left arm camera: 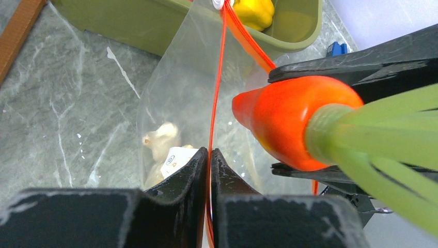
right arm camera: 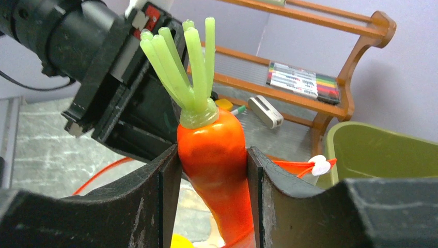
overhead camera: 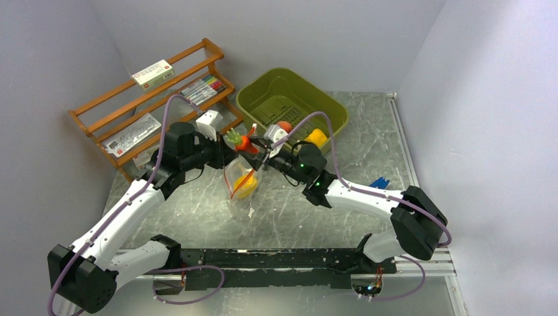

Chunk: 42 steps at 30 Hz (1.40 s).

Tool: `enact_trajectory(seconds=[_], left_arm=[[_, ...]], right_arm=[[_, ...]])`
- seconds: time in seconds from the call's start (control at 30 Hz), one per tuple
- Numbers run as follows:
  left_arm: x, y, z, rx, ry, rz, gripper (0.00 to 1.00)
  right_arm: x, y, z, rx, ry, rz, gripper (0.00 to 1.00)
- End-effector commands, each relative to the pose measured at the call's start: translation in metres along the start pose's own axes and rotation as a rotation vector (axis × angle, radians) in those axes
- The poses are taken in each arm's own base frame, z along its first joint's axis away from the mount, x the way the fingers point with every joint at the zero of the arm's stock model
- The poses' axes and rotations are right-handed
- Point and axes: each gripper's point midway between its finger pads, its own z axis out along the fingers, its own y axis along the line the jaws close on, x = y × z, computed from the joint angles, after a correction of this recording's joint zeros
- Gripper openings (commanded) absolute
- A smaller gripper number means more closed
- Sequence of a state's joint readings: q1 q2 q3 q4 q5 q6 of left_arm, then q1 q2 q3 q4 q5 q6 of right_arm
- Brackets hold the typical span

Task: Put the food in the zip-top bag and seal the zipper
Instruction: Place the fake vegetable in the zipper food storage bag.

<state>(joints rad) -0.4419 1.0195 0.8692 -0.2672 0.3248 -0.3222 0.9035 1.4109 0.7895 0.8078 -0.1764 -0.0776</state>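
My left gripper (left arm camera: 209, 155) is shut on the red-orange zipper strip (left arm camera: 217, 88) of the clear zip-top bag (overhead camera: 241, 191) and holds the bag up with its mouth open. A white piece (left arm camera: 160, 137) and a yellow piece (overhead camera: 245, 185) lie inside the bag. My right gripper (right arm camera: 213, 160) is opening around the orange carrot (right arm camera: 214, 155), green top up, tip down at the bag's mouth; it also shows in the top view (overhead camera: 244, 141) and left wrist view (left arm camera: 294, 121). A yellow piece (overhead camera: 317, 137) and a red-orange round one (overhead camera: 284, 126) sit in the green basket.
The olive-green basket (overhead camera: 329, 108) stands just behind the grippers. A wooden rack (overhead camera: 118, 105) with coloured markers (overhead camera: 205, 87) and boxes is at the back left. A small blue object (overhead camera: 379, 184) lies on the table at right.
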Motion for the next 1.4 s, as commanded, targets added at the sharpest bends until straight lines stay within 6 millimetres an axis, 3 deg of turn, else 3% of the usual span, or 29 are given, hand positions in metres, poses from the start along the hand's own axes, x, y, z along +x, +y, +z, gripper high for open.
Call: enact_trajectory(seconds=[0.0, 0.27, 0.43, 0.77, 0.9, 1.13, 1.27, 1.37], left_arm=[[-0.005, 0.004, 0.0, -0.019, -0.017, 0.005, 0.07], [-0.005, 0.004, 0.001, -0.016, -0.017, 0.005, 0.07], [-0.005, 0.004, 0.001, -0.017, -0.017, 0.005, 0.07], [-0.005, 0.004, 0.001, -0.016, -0.02, 0.008, 0.07], [-0.005, 0.005, 0.001, -0.025, -0.017, 0.008, 0.08], [-0.005, 0.007, 0.002, -0.03, -0.002, 0.027, 0.23], [-0.006, 0.005, 0.003, -0.011, -0.011, 0.043, 0.33], [-0.006, 0.006, 0.002, -0.019, -0.005, 0.056, 0.33]], right_arm=[[-0.004, -0.006, 0.001, 0.013, 0.013, -0.091, 0.48], [0.002, -0.005, 0.01, -0.038, 0.093, -0.158, 0.56], [0.006, -0.003, 0.011, -0.06, 0.126, -0.186, 0.4], [-0.004, -0.01, 0.009, -0.011, 0.132, -0.125, 0.4], [-0.02, -0.027, 0.012, 0.11, 0.144, -0.006, 0.5], [-0.053, -0.065, 0.01, 0.29, 0.177, 0.039, 0.6], [-0.049, -0.096, 0.007, 0.403, 0.251, 0.037, 0.61], [-0.029, -0.123, 0.005, 0.474, 0.333, 0.093, 0.61]])
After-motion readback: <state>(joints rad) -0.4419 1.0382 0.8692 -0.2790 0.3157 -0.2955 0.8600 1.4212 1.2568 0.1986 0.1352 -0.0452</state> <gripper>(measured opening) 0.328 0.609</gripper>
